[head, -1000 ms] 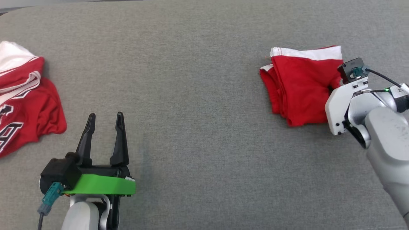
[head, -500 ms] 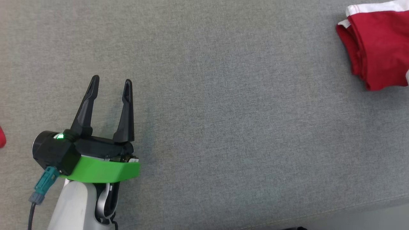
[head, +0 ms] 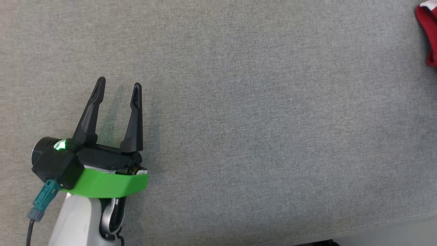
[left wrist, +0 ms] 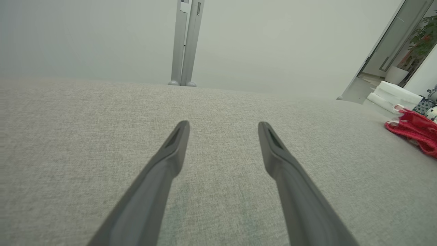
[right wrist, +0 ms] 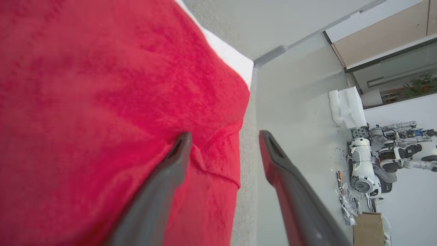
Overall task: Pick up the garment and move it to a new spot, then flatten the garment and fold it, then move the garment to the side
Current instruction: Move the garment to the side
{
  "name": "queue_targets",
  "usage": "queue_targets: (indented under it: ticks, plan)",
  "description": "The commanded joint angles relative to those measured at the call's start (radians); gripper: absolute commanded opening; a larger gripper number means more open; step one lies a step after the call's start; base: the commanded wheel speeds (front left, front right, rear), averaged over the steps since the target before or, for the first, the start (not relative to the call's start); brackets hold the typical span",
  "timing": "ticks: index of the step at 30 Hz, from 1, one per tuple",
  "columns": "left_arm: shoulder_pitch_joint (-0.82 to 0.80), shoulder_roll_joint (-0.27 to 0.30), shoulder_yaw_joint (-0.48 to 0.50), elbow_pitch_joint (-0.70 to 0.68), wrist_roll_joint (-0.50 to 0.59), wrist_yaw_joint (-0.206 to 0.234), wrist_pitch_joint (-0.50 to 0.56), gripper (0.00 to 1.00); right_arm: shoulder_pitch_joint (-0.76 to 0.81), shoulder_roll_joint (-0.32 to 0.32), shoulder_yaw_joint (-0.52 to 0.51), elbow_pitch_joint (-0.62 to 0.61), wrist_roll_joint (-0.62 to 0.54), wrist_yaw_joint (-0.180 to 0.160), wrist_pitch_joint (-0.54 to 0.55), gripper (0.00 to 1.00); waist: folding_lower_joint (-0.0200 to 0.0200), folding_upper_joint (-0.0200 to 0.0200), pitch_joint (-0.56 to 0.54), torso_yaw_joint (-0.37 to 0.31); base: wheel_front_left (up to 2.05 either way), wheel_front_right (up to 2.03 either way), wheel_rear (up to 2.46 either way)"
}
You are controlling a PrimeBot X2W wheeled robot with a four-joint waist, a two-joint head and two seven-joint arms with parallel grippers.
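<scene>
The head view shows the left pincer (head: 119,82) at the lower left, low over the grey cloth tabletop (head: 259,112). Its two dark fingers are spread well apart with nothing between them. Of the garment (head: 429,27) this view catches a red sliver with a touch of white at the upper right edge, well apart from that pincer.

The left wrist view looks along the same spread fingers and shows the garment (left wrist: 414,131) at the far right as a low red stack with pale trim. Beyond the tabletop there are a grey post (left wrist: 186,41) and a doorway with a plant (left wrist: 423,34).

The right wrist view is close on the garment (right wrist: 102,85): bright red knit, softly creased, with a white band (right wrist: 228,56) along its far edge. The right pincer (right wrist: 224,133) is open wide and grips nothing. One finger (right wrist: 170,171) lies across the red cloth, though I cannot tell whether it touches. The other is out past the garment's edge, over the floor (right wrist: 300,102), where white foam blocks (right wrist: 346,106), another robot (right wrist: 385,157) and a cardboard box (right wrist: 368,229) stand.

Half a second ago the head view held much of the folded garment at the upper right, and a second ago also the right arm and a second red jersey at the left. The camera has swung, and the folded garment has also been moved to the right. The left pincer keeps the same spread.
</scene>
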Motion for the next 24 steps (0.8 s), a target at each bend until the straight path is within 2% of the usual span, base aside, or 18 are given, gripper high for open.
queue_targets:
  ticks: [1, 5, 9, 13, 18, 24]
  plan:
    - [-0.004, -0.007, 0.005, 0.005, -0.01, -0.005, -0.001, 1.0, 0.005, -0.003, -0.023, 0.012, -0.014, -0.002, -0.037, 1.0, -0.0001, -0.0001, -0.028, 0.011, 0.0, 0.0, 0.0]
    - [0.018, -0.028, 0.022, 0.029, -0.017, -0.005, -0.001, 1.0, 0.02, 0.042, -0.068, 0.02, -0.022, -0.002, -0.123, 1.0, -0.0001, -0.0001, -0.093, 0.015, 0.0, 0.0, 0.0]
    - [0.043, -0.047, 0.056, 0.066, -0.018, -0.005, -0.001, 1.0, 0.064, 0.104, -0.103, -0.031, 0.005, -0.002, -0.155, 1.0, -0.0001, -0.0001, -0.175, 0.016, 0.0, 0.0, 0.0]
    - [0.069, -0.056, 0.101, 0.105, 0.01, -0.005, -0.001, 1.0, 0.159, 0.193, -0.138, -0.18, 0.063, -0.002, -0.157, 1.0, -0.0001, -0.0001, -0.252, 0.02, 0.0, 0.0, 0.0]
    - [0.099, -0.076, 0.151, 0.163, 0.032, -0.005, -0.001, 1.0, 0.338, 0.335, -0.189, -0.38, 0.219, -0.002, -0.157, 1.0, -0.0001, -0.0001, -0.357, 0.034, 0.0, 0.0, 0.0]
    - [0.142, -0.091, 0.179, 0.232, 0.044, -0.005, -0.001, 1.0, 0.52, 0.429, -0.127, -0.491, 0.305, -0.002, -0.158, 1.0, -0.0001, -0.0001, -0.456, 0.047, 0.0, 0.0, 0.0]
